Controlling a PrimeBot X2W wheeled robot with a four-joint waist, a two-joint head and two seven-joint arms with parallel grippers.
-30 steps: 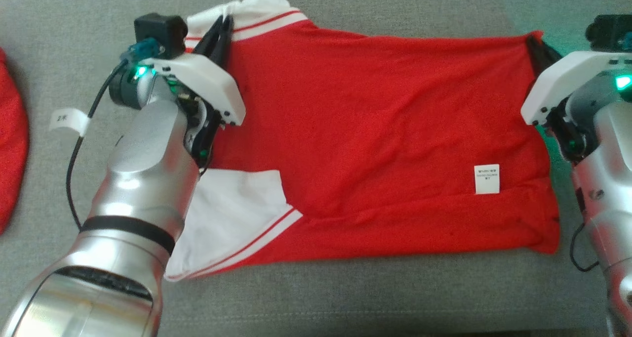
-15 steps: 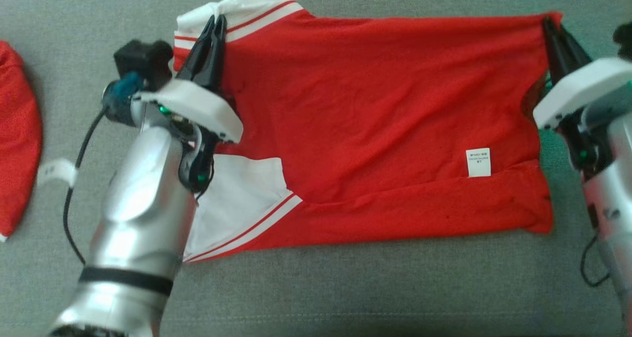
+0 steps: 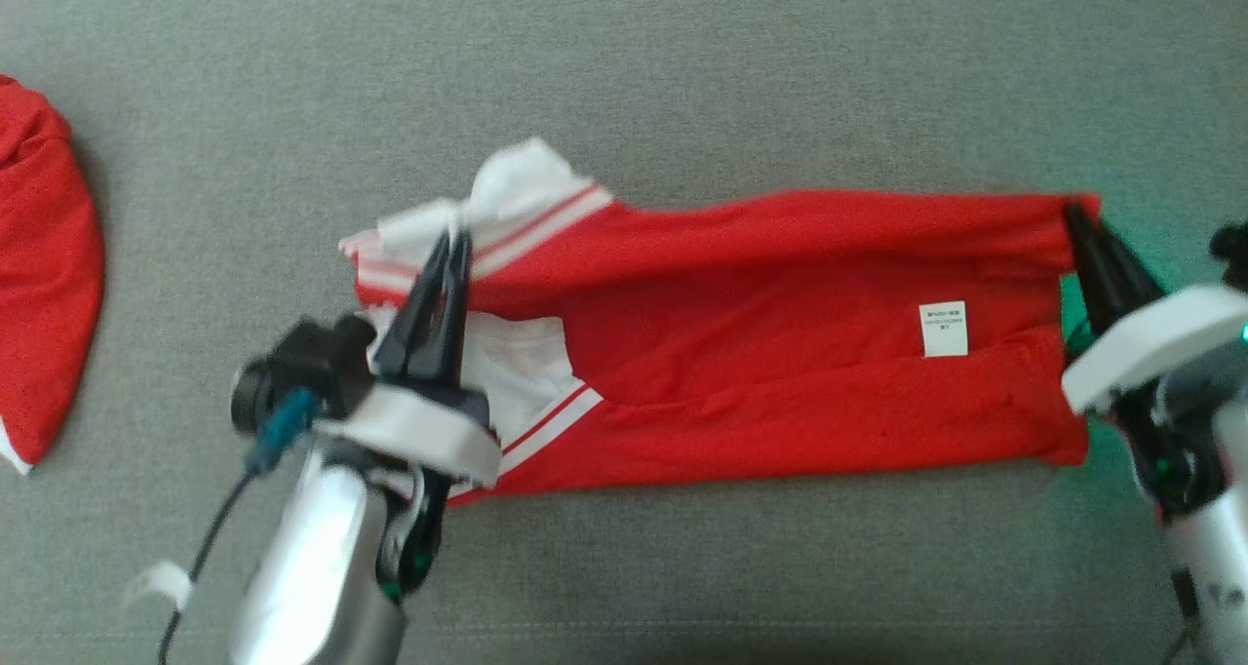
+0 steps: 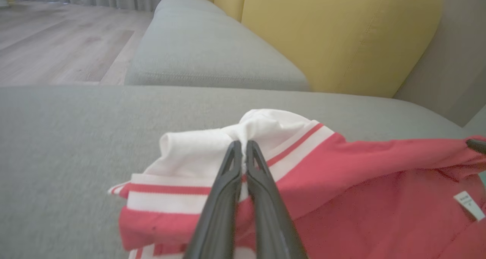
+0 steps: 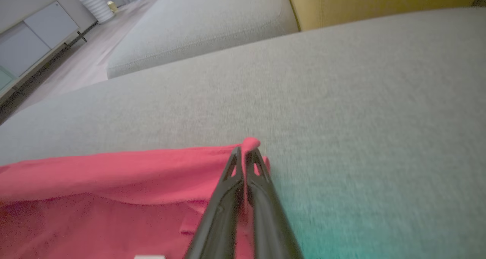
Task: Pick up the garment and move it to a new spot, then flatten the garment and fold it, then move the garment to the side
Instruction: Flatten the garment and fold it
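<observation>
One red garment [image 3: 780, 353], white sewn label [image 3: 944, 329], print unreadable. My left tool [image 3: 455, 240] is clamped on its white end, my right tool [image 3: 1071, 210] on its red corner.

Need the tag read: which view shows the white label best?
Head view: white label whole, face-on, on the red garment. Left wrist view: small, tilted, near its right edge. Right wrist view: a sliver at the bottom edge.
</observation>
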